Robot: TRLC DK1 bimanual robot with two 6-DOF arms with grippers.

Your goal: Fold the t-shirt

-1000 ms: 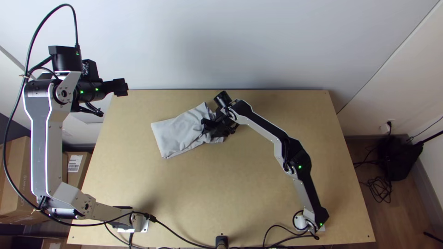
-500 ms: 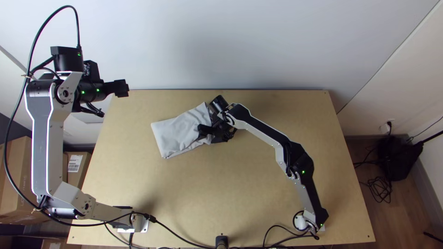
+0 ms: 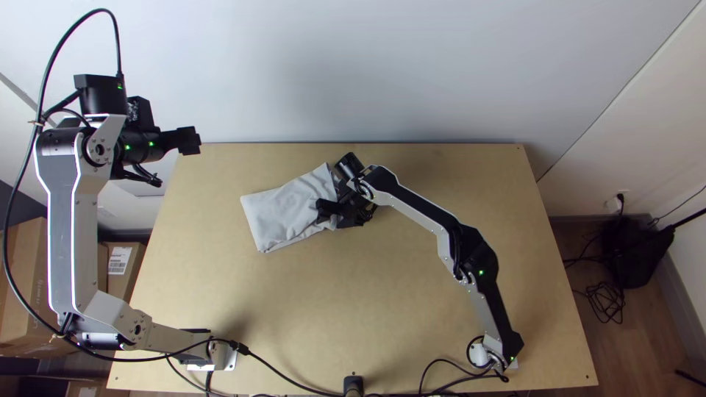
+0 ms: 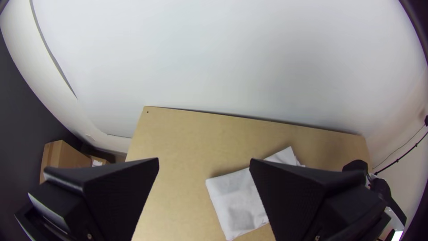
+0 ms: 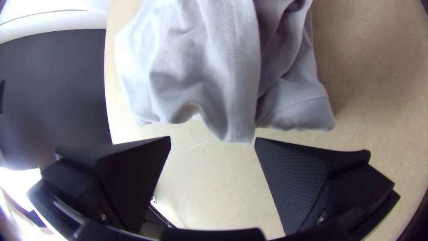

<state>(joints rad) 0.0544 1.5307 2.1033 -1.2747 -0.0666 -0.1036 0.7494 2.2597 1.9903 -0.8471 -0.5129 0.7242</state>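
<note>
Right pincer (image 3: 321, 212) nearer the T-shirt (image 3: 283, 213)
Top view: shirt on the counter (image 3: 331, 309), long axis rising rightward, right pincer over its right end; left wrist view: left pincer (image 4: 203, 161) spread, cloth well apart; right wrist view: right pincer spread, rumpled edge just beyond its tips.

My left arm (image 3: 62, 220) runs up the top view's left side, bent at the elbow, its wrist turned inward. My left gripper (image 3: 193, 140) gapes, fingers well apart. My right arm (image 3: 423, 206) slants up and leftward, elbow bent, my right gripper (image 3: 322, 211) just past the middle, its fingers spread wide.
</note>
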